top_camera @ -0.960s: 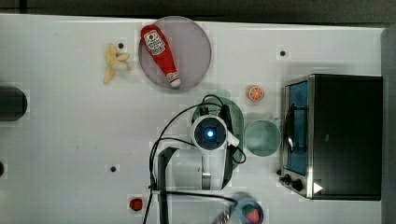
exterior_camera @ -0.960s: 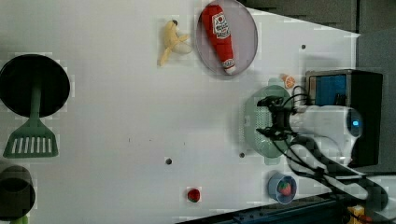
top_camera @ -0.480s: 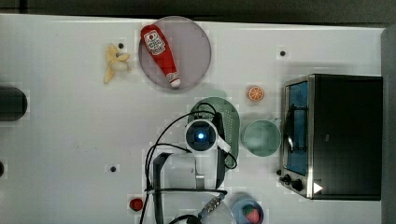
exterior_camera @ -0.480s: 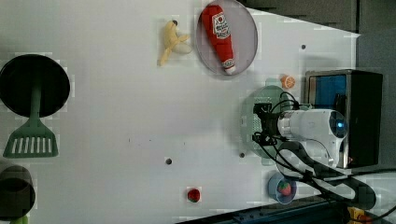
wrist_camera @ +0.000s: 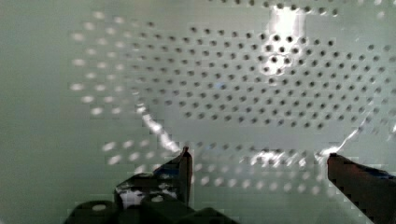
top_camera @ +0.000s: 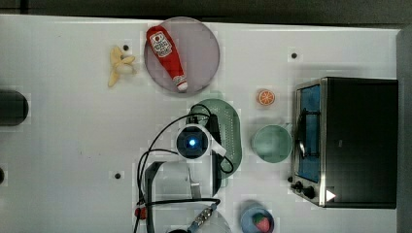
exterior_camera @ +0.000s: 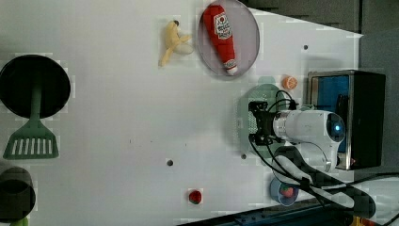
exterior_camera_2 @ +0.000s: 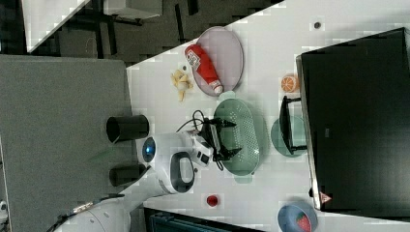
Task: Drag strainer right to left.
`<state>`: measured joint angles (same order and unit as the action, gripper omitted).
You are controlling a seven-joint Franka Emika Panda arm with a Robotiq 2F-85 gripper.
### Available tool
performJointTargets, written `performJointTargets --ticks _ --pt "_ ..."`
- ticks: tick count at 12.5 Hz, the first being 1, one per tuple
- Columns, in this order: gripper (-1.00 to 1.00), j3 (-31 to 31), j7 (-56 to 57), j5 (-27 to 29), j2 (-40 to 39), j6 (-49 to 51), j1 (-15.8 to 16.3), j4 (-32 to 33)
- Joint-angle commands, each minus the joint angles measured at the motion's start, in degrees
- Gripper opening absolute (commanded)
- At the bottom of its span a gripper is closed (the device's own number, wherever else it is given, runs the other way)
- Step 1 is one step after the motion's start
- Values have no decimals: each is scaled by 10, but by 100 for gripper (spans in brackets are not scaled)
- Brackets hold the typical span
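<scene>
The hand [exterior_camera_2: 223,137] is wide open and holds nothing, low inside the strainer [exterior_camera_2: 244,135]. The strainer sits on the worktop [top_camera: 73,145] between the purple plate [top_camera: 194,43] and the green bowl [top_camera: 271,143]. A hard push could tip it over.

This looks like a robotics lab set up as a play kitchen. A white table [top_camera: 73,145] with small dark fixing holes carries toy-like kitchen goods: a ketchup bottle [top_camera: 166,56] on a grey-purple plate [top_camera: 204,48], a peeled banana [top_camera: 119,68], an orange slice [top_camera: 266,97] and a dark toaster oven [top_camera: 354,141]. The left view adds a green spatula [exterior_camera: 32,136] on a black pan [exterior_camera: 33,82], well apart from the fingers [exterior_camera_2: 226,124]. Loose cables [top_camera: 150,160] trail over the white arm [exterior_camera: 306,129], and beyond the table edge the right view shows bare floor and grey partition panels [exterior_camera_2: 58,106].
</scene>
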<state>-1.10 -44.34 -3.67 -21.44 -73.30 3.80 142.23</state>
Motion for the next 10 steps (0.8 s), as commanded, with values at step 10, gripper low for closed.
performJointTargets --ticks 10 --pt "100 -67 -204 12 6 10 104 -16"
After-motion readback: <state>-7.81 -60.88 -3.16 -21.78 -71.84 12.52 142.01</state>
